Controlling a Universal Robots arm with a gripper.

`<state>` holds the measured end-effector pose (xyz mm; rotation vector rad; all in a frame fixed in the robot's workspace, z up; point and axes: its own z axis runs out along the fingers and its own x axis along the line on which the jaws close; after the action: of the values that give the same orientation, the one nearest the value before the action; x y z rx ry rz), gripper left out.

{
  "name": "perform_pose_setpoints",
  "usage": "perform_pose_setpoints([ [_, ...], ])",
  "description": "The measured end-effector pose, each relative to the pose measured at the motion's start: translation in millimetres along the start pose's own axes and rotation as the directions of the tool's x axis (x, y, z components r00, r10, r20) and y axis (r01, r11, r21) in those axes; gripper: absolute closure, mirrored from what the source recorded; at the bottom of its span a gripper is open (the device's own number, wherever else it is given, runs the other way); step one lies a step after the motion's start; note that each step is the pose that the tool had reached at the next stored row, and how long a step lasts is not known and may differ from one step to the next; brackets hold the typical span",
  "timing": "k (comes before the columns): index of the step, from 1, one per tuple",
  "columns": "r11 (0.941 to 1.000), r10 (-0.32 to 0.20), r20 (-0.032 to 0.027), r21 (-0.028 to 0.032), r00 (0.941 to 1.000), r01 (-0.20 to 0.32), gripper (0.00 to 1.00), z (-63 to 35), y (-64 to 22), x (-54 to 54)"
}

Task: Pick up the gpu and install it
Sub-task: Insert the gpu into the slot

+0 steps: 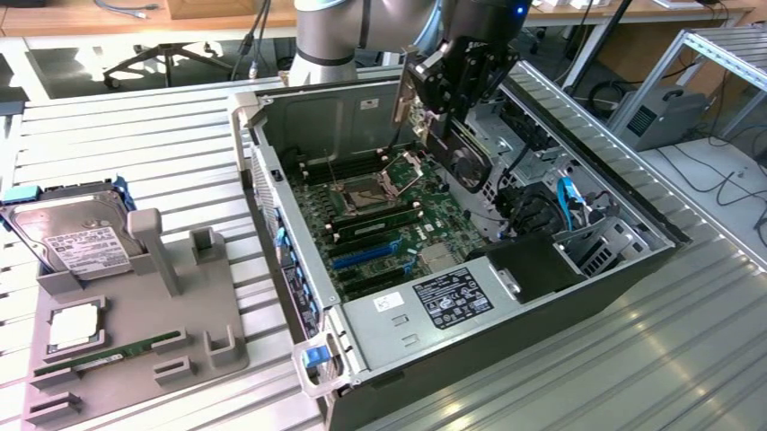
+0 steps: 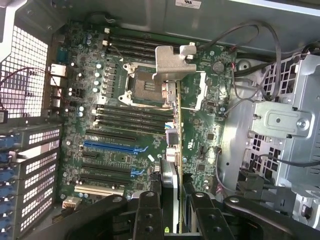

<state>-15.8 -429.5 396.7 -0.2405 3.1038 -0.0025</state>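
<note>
Tool [image 1: 451, 106] firm around gpu [image 1: 466, 160], edge toward motherboard [image 1: 405, 229], open room between them.

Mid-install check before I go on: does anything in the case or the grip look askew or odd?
Yes. The gpu, held in the gripper, hangs crosswise to the blue slots, its silver bracket by the CPU socket rather than toward the rear slot covers. Nothing else stands out.

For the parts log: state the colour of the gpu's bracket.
Silver-grey bare metal; the bracket shows best in the wrist view.
</note>
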Motion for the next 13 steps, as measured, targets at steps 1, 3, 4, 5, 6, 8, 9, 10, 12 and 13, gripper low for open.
perform_pose_setpoints([
  [1, 1.0, -0.003, 0.0, -0.0001, 1.0, 0.003, 0.73, 0.0, 0.0, 0.0],
  [3, 1.0, -0.009, 0.0, -0.0003, 1.0, 0.009, 0.73, 0.0, 0.0, 0.0],
  [4, 0.9999, -0.012, 0.0, -0.0003, 0.9999, 0.012, 0.73, 0.0, 0.0, 0.0],
  [5, 0.9999, -0.016, 0.0, -0.0004, 0.9999, 0.016, 0.73, 0.0, 0.0, 0.0],
  [6, 0.9998, -0.019, 0.0001, -0.0006, 0.9998, 0.019, 0.73, 0.0, 0.0, 0.0],
  [8, 0.9996, -0.028, 0.0001, -0.0008, 0.9996, 0.028, 0.73, 0.0, 0.0, 0.0],
  [9, 0.9995, -0.031, 0.0001, -0.0009, 0.9995, 0.031, 0.73, 0.0, 0.0, 0.0],
  [10, 0.9994, -0.034, 0.0001, -0.001, 0.9994, 0.034, 0.73, 0.1, 0.0, 0.0],
  [12, 0.9991, -0.043, 0.0001, -0.0012, 0.9991, 0.043, 0.73, 0.1, 0.0, 0.0],
  [13, 0.9989, -0.046, 0.0002, -0.0013, 0.9989, 0.046, 0.73, 0.1, 0.0, 0.0],
])
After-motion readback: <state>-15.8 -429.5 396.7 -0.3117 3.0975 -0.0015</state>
